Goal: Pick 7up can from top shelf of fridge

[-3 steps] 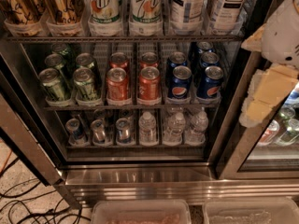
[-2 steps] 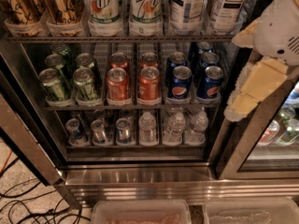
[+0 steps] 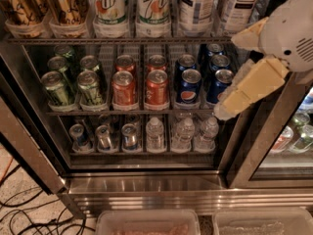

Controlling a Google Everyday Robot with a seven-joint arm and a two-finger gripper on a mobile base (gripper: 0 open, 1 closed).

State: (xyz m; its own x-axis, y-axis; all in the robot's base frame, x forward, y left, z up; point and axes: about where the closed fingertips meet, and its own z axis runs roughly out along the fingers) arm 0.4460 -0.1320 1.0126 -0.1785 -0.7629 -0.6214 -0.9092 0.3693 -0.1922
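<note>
Up-left of the hand [image 3: 247, 89], which hangs at mid-right, stands the upright 7up can [image 3: 153, 5]. Hand apart or together: apart.

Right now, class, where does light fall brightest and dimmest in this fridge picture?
Camera view: brightest on the 7up cans on the top shelf; dimmest behind the lower bottles; a soft sheen on the fridge sill; the gripper, at right by the Pepsi cans, is warmly lit.

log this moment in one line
stage: pre-grasp | gripper: front of fridge, right side, below top shelf | 7up can: on top shelf, untouched
</note>
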